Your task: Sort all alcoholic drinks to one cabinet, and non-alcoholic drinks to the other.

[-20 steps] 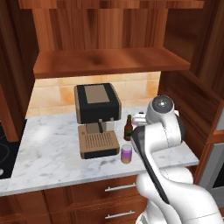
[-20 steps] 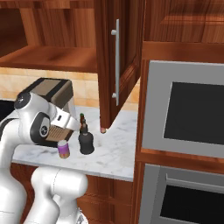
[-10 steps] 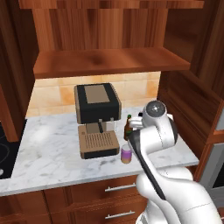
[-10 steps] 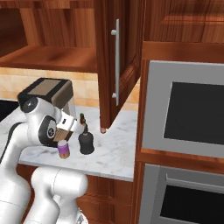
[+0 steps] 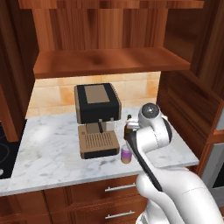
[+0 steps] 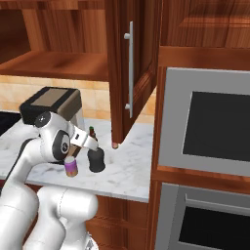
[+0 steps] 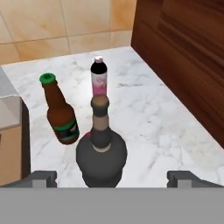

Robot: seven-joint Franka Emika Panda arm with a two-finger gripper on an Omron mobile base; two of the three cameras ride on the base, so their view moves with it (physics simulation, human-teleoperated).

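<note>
Marble counter (image 7: 175, 113): pincer (image 7: 112, 177) spread wide over dark grey bottle (image 7: 101, 151), its base cut off.

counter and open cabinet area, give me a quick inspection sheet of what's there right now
surface: white marble counter, all four drinks standing on it.
job's things: squat dark grey bottle nearest the hand; brown beer bottle upright to its left in the hand view; pink bottle behind it; purple can beside the coffee machine. Cabinet shelf holds no drink.
clutter: coffee machine on the counter.
grippers: gripper open, fingers either side of the grey bottle, not touching it.
cables: nothing seen.
surroundings: open cabinet door, oven, drawers.
</note>
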